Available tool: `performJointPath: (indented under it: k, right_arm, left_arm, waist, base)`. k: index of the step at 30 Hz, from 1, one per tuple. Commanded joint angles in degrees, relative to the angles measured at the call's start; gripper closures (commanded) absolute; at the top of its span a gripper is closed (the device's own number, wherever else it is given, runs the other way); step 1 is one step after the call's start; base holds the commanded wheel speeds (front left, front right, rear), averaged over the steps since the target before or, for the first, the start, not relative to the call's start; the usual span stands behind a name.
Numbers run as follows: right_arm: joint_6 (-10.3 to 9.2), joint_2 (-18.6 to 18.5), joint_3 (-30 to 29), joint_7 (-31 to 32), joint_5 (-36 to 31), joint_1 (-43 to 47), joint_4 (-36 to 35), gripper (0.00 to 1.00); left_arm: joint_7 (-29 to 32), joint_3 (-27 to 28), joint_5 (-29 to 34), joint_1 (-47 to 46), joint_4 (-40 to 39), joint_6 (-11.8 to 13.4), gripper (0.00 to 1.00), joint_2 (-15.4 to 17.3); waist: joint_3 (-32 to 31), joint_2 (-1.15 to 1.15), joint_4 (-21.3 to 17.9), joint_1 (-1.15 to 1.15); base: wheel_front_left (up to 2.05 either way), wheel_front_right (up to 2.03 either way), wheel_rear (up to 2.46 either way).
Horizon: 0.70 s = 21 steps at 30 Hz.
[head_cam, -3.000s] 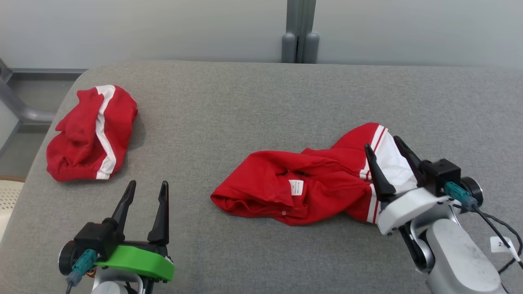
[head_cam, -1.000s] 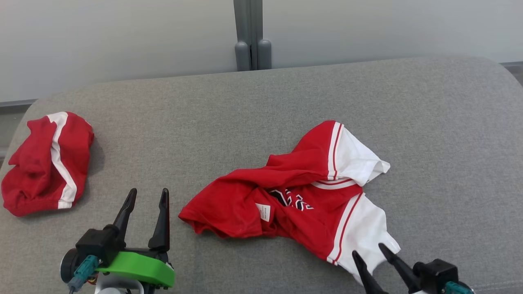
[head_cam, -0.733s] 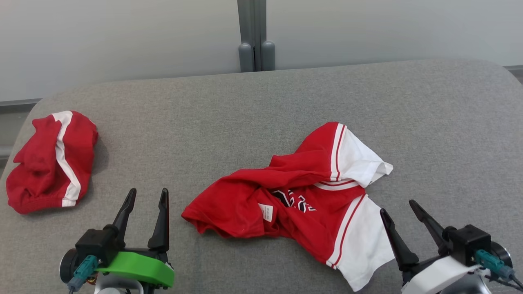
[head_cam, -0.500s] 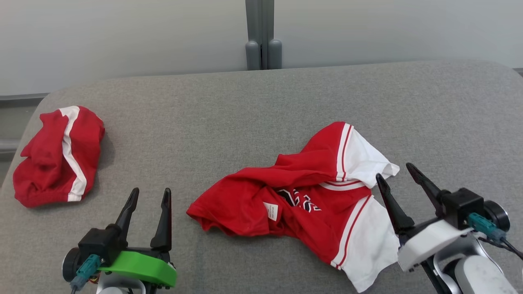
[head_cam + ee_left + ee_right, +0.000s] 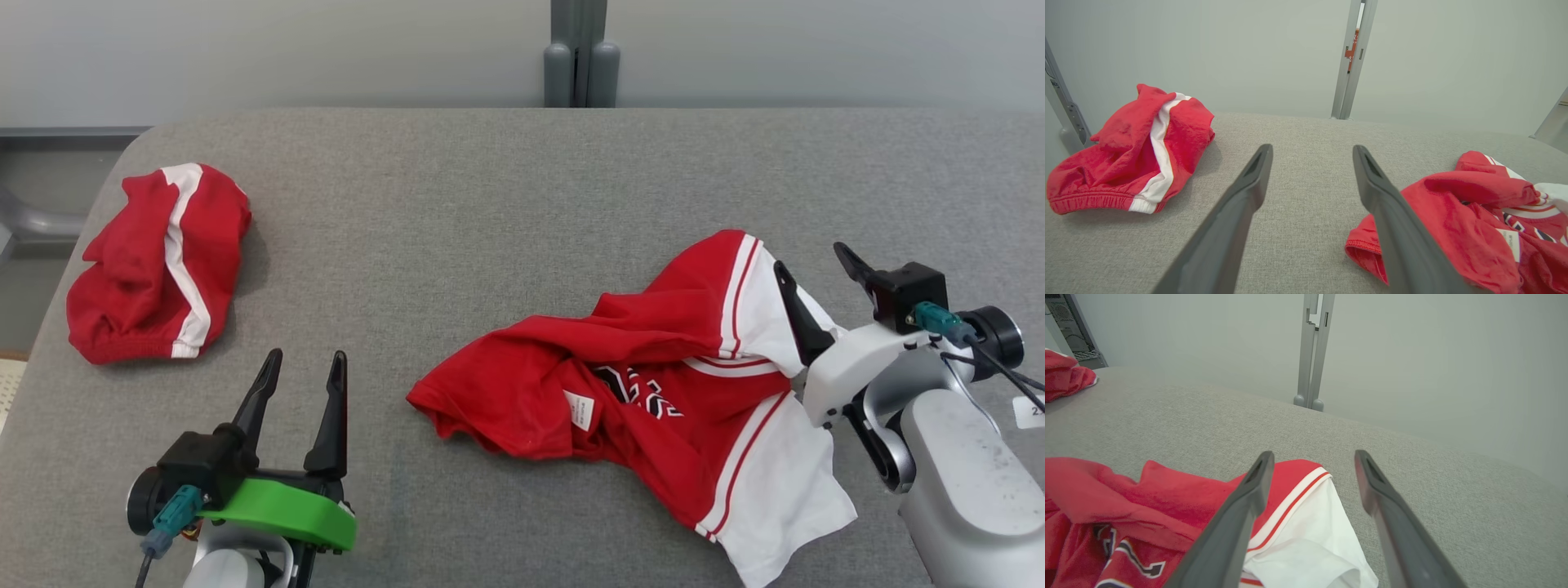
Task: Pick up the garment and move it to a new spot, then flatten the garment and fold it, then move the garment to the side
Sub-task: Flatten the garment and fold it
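Note:
The garment, a red shirt with white sleeves and red stripes, lies crumpled on the grey table, right of centre. Its label faces up. My right gripper stands open and empty above the shirt's far white sleeve. In the right wrist view this gripper has the sleeve below and between its fingers. My left gripper is open and empty at the lower left, apart from the shirt's red hem. The left wrist view has that gripper just left of the shirt.
A second red garment with a white stripe lies bunched near the table's far left corner, also seen as the bundle. A grey post stands behind the table against a pale wall. The table's left edge drops to the floor.
The camera has panned. My right gripper has stayed fully open and moved from the near white sleeve up to the far one. The shirt lies more spread than three seconds ago. The left gripper has stayed put.

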Motion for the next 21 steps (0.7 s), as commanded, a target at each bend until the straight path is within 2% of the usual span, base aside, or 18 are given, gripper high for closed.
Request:
performJointPath:
  k: [1, 8, 15, 21]
  right_arm:
    - [-0.08, -0.5, -0.5, -0.3, -0.6, -1.5, 2.3, 0.00]
    - [-0.08, -1.1, -2.7, -0.7, -1.3, -7.5, 16.6, 0.00]
    - [-0.08, -0.6, -3.1, -1.5, -0.7, -11.2, 28.1, 0.00]
    - [-0.08, 0.5, -1.8, 1.9, 0.5, -12.7, 36.3, 0.00]
  left_arm:
    - [0.0, -0.1, -0.4, -1.0, 0.0, 0.0, 0.00, 0.1]
    - [0.0, -1.2, -0.8, -2.8, -0.1, 0.0, 0.00, -0.2]
    - [0.0, -1.7, -1.3, -4.0, 0.1, 0.0, 0.00, 0.2]
    - [0.0, -2.0, -1.5, -4.1, 0.2, 0.0, 0.00, 0.3]
  waist:
    - [1.6, 0.00, 1.5, 0.00]
    - [4.0, 0.00, 3.8, 0.00]
    - [5.4, 0.00, 5.3, 0.00]
    - [5.8, 0.00, 5.8, 0.00]
  base:
    - [0.00, 0.00, 0.00]
    - [0.00, 0.00, 0.00]
    - [0.00, 0.00, 0.00]
    - [0.00, 0.00, 0.00]
